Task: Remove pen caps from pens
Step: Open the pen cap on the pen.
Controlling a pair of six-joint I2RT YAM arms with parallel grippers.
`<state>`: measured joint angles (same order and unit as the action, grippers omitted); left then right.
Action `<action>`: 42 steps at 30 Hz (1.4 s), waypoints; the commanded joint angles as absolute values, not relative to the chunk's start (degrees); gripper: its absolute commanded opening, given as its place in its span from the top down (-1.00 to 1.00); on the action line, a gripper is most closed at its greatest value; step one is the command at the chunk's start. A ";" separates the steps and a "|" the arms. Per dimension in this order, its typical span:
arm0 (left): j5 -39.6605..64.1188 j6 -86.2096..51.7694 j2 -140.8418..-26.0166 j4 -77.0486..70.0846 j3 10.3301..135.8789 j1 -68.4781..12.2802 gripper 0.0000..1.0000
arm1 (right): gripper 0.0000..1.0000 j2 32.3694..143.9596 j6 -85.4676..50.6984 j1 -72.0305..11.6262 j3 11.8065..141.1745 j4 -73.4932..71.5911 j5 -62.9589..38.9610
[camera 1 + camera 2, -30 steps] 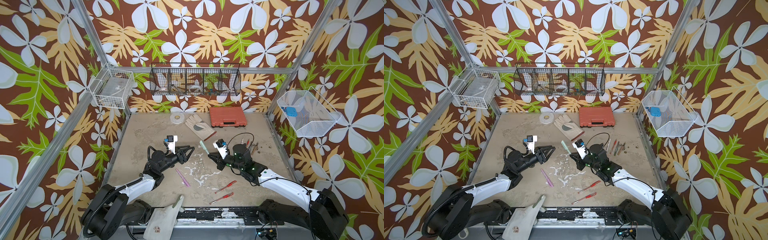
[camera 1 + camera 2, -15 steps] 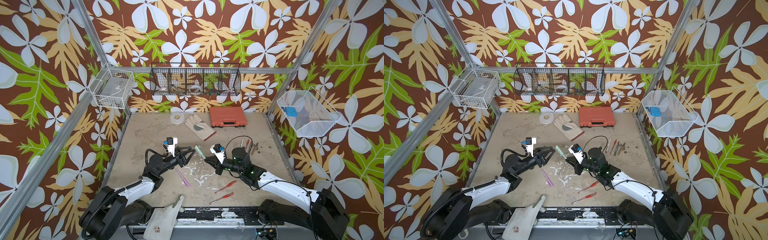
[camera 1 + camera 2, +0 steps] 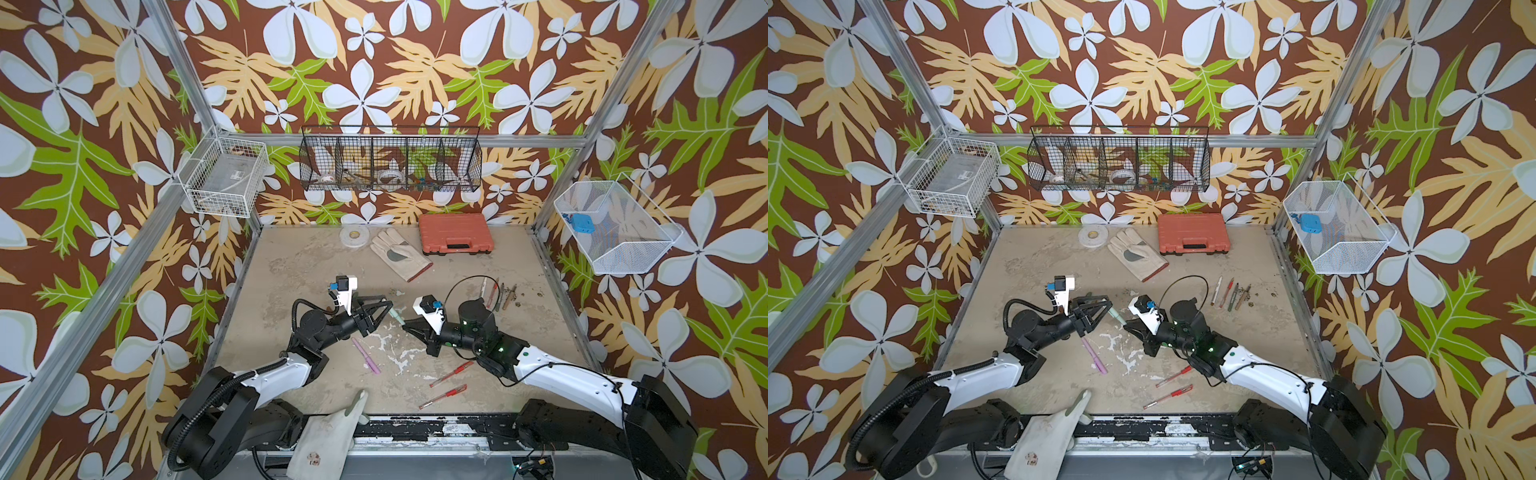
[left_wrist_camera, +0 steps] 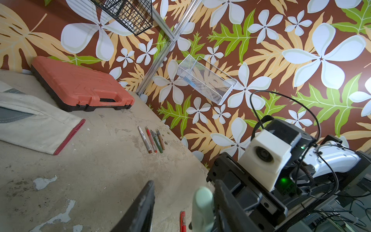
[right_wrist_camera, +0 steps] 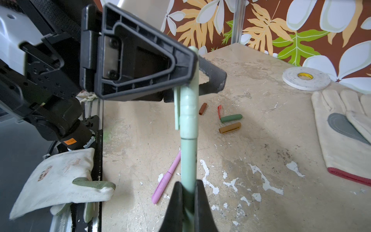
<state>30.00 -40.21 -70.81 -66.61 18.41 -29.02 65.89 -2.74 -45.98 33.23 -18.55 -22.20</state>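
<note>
In both top views the right gripper is closed on the barrel of the pale green pen, held above the middle of the table, with the left gripper at its capped end; a pink pen and two red pens lie nearer the front, and four more pens lie in a row at the far right. Left wrist: the left jaws stand partly open around the pale green cap, which sits against one jaw, clear of the other. Right wrist: the right jaws pinch the barrel, the cap is on, and a brown cap, a dark green cap and a dark red cap lie loose on the table beyond
</note>
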 commanded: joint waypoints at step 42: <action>41.28 -37.02 -75.13 -75.22 20.13 -32.43 1.00 | 0.79 67.14 -5.28 -41.57 33.67 -21.28 -39.08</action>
<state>40.71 -36.40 -75.26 -71.42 19.88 -32.40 66.83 -5.21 -41.41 33.15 -19.62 -36.27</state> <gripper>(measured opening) 0.144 0.127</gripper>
